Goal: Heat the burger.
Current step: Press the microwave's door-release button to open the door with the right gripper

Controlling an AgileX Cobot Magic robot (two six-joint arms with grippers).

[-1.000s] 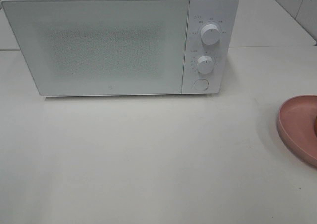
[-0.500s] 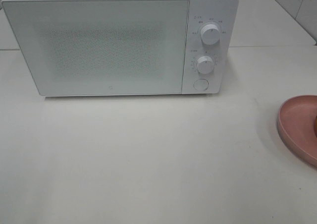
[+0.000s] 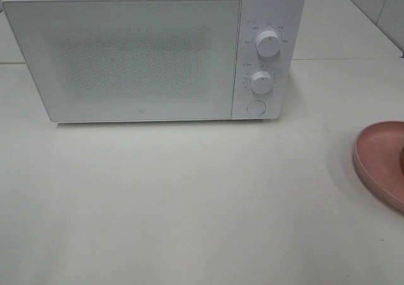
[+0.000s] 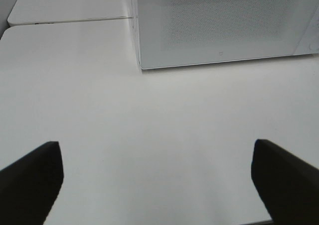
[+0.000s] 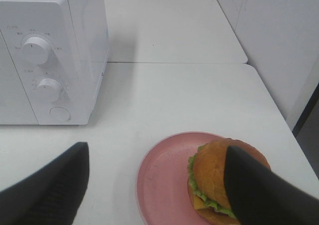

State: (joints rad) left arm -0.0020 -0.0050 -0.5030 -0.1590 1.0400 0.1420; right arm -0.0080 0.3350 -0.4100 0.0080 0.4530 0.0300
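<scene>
**Burger on its plate, microwave door shut, both grippers spread wide**

Here's the burger (image 5: 219,177), golden bun on top with lettuce and cheese peeking out beneath. It sits on the pink plate (image 5: 159,185), on the half of the plate that faces away from the microwave (image 3: 145,52). In the high view the plate lies at 3 o'clock, cut by the frame's edge, and only a thin sliver of the burger shows there.

The right gripper (image 5: 154,158) hangs over the plate with its jaws far apart and nothing held. One dark finger (image 5: 259,195) covers part of the bun in the wrist view; whether it touches, I cannot tell.

Now the edges. The table (image 3: 189,203) ends just past the plate on the side away from the microwave. A pale wall panel (image 5: 279,36) stands beyond that drop.

Open room? Plenty. Bare tabletop runs from the plate towards 9 o'clock, all along the microwave's front, with nothing lying on it.

The microwave fills 10 to 1 o'clock. Its door (image 3: 126,58) is closed flat. The upper knob (image 3: 268,43), lower knob (image 3: 261,82) and round button (image 3: 255,107) are stacked on the panel nearest the plate.

Over on the other side, the left gripper (image 4: 154,150) hovers above bare table, jaws wide apart and empty, facing the door's lower corner.
</scene>
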